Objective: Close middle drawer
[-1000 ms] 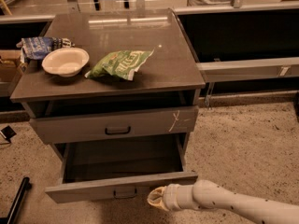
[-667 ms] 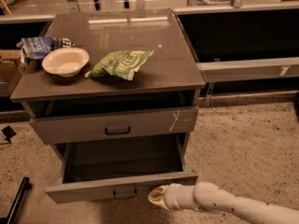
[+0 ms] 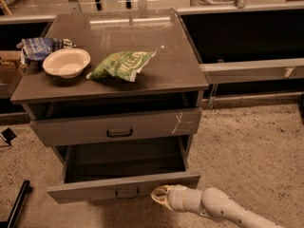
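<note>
The middle drawer is a wide grey drawer with a plain front and a small dark pull handle. It stands pulled far out of the grey cabinet, and its deep box shows empty. My gripper, on a white arm coming in from the lower right, sits low in front of the right part of the drawer front, close to or touching its lower edge. Above it, the taller grey drawer with a white scratch mark stands slightly out.
On the cabinet top are a white bowl, a green snack bag and a blue bag. A cardboard box stands at the left, a low shelf at the right, a black bar on the floor lower left.
Hardly anything differs. My gripper has edged slightly forward toward the drawer front, and the middle drawer stands as far out as before.
</note>
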`<state>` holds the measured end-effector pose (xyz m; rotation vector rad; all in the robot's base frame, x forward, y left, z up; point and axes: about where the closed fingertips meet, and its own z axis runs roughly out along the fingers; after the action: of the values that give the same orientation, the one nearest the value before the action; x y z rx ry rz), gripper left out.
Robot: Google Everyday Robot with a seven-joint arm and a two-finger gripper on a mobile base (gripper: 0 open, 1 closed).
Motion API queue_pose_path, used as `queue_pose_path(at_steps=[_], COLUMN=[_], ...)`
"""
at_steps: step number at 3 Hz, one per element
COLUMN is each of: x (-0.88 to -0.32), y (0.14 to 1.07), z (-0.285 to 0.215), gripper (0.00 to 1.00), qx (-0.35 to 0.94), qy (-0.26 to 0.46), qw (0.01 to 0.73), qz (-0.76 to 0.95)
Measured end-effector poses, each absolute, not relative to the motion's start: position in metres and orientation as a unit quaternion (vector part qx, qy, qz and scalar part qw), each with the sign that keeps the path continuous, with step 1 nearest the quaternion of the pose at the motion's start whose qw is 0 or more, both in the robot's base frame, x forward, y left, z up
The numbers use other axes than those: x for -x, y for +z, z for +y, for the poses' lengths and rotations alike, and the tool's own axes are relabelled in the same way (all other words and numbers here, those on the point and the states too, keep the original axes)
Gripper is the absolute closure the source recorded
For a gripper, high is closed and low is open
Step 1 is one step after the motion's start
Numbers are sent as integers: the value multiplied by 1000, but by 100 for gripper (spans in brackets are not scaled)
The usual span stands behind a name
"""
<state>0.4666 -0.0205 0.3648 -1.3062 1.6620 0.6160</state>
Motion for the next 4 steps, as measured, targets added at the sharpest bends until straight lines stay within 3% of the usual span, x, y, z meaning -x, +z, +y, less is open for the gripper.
queue_pose_path(at_steps=[1,2,4], x=[-478,-492,-516], y=[373,376,360], z=[-17,-10,-3], gripper=[100,88,42], qx=[533,540,535], qy=[236,221,224], qw=[487,503,511], qz=[650,638,635])
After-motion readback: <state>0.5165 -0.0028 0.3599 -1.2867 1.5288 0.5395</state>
